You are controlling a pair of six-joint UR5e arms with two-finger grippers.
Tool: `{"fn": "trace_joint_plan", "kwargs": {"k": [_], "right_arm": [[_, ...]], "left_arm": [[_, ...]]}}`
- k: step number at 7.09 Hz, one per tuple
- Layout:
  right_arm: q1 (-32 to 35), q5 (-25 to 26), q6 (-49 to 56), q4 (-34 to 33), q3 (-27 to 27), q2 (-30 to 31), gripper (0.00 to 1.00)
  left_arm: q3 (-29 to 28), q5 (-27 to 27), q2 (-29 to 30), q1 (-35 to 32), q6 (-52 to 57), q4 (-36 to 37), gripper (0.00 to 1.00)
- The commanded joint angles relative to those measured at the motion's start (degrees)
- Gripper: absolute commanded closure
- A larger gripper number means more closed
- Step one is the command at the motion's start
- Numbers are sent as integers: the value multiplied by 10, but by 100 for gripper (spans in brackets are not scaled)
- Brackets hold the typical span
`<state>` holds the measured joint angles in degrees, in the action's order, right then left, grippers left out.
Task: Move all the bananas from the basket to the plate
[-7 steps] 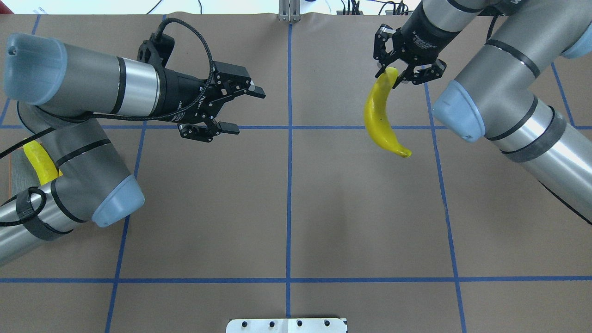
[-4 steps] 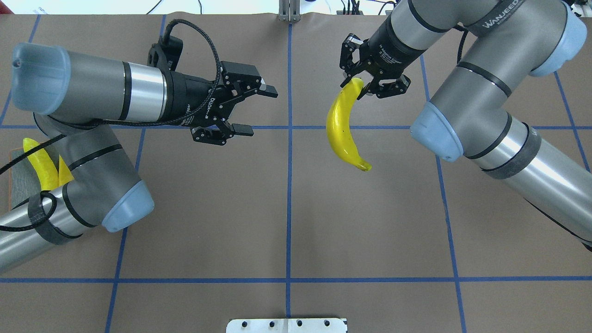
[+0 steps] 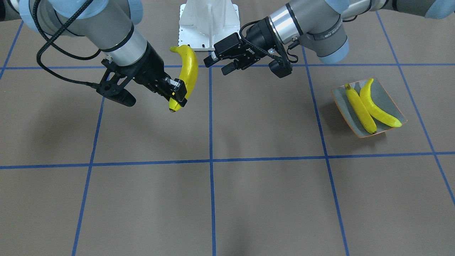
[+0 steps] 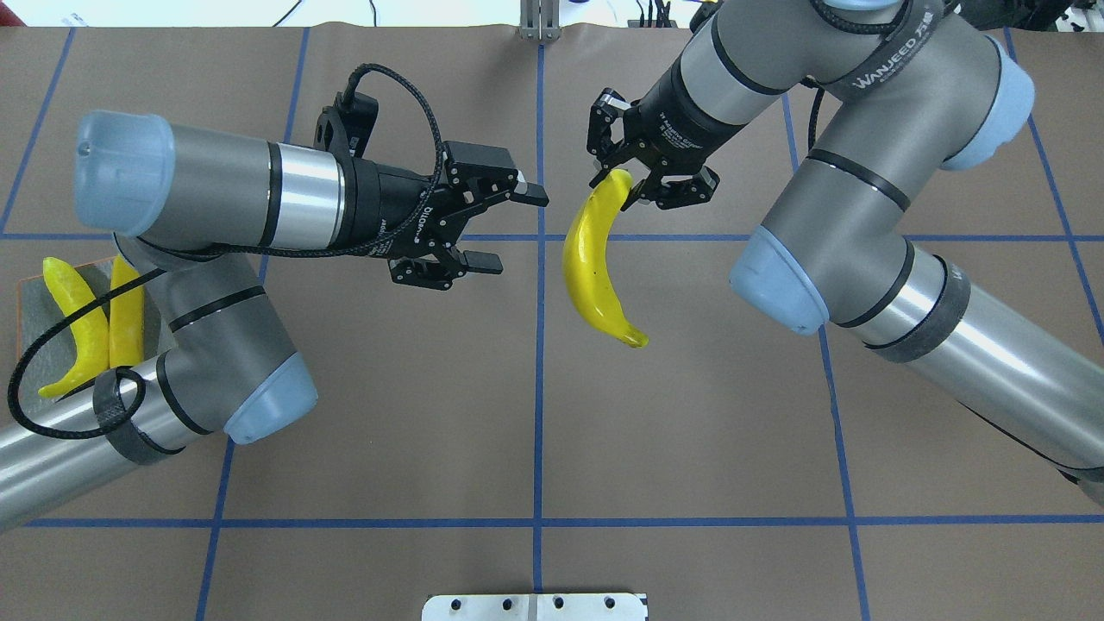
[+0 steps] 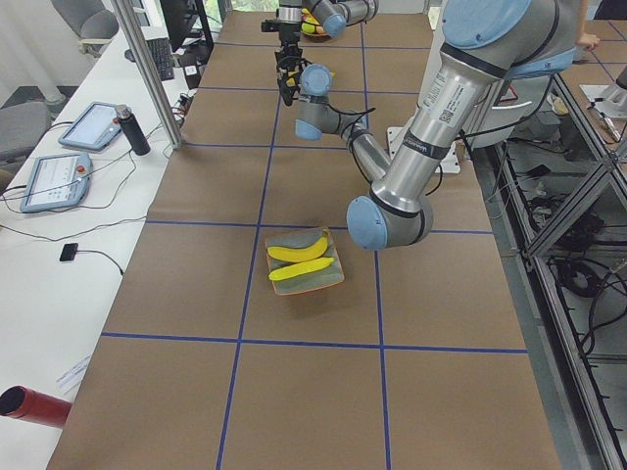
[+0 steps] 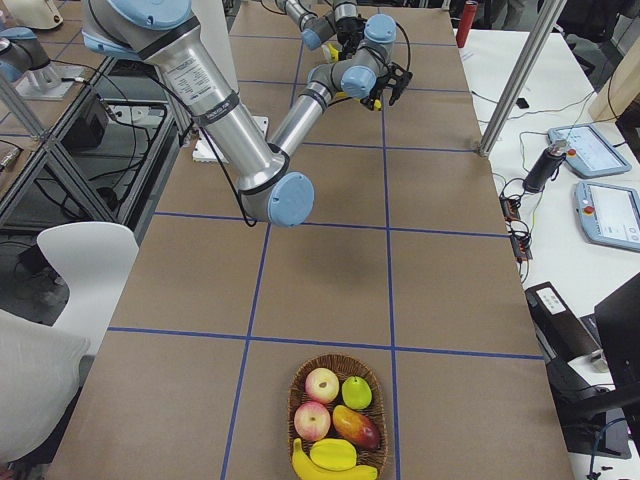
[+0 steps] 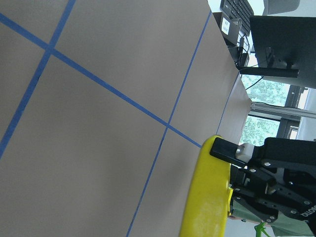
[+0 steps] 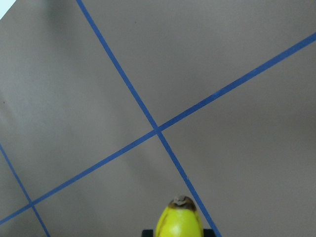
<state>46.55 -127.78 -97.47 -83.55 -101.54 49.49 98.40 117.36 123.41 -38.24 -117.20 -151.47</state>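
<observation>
Aloft, right gripper [image 4: 624, 183] clamped on banana [image 4: 587, 267], left gripper [image 4: 520, 230] spread apart just beside, seemingly not touching.

Overhead, the left arm [image 4: 207, 310] covers part of the plate [image 4: 33, 323], and the right-side view crops the basket [image 6: 294, 405].

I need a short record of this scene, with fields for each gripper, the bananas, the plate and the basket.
right gripper: shut on one end of the carried banana, in the air
left gripper: open, empty, aimed at the carried banana
plate: holds two bananas, side by side
basket: the remaining banana lies at its edge
</observation>
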Motion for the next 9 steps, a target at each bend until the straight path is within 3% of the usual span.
{"fn": "trace_joint_plan", "kwargs": {"k": [1,7,8,9], "right_arm": [[-11,4,-1,1,0,-6,100],[-12,4,-2,5,0,-5,100],[-12,3,-2,5,0,-5,100],[-15,3,-1,4,0,-5,100]], "left_arm": [[-11,-4,11,11,1,-1,0],[-12,-4,14,47,7,-1,1],[-12,-4,15,48,7,-1,11],[-11,-5,15,48,7,-1,13]]}}
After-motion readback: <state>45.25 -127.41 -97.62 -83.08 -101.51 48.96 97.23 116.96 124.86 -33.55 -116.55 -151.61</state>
